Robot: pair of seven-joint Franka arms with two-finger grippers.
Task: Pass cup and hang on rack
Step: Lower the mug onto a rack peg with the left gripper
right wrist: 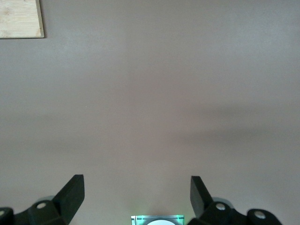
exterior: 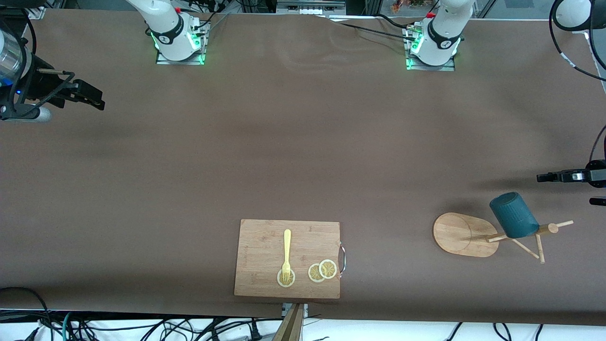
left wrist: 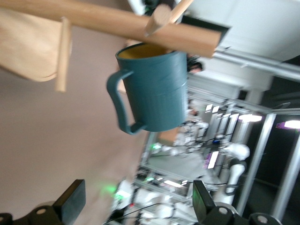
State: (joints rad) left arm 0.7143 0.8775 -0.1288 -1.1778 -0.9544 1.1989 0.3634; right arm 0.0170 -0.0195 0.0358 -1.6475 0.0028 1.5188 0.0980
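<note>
With the cup point(left wrist: 154, 91) hanging on the rack point(left wrist: 126, 23) ahead of the spread left gripper point(left wrist: 136, 206), I'd retreat straight, without nudging it.

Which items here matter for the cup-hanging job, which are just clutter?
Job:
cup, on a peg of the rack
rack
left gripper, open, beside the cup
right gripper, open, waiting at its end of the table

Clutter:
cutting board
fork
lemon slices
</note>
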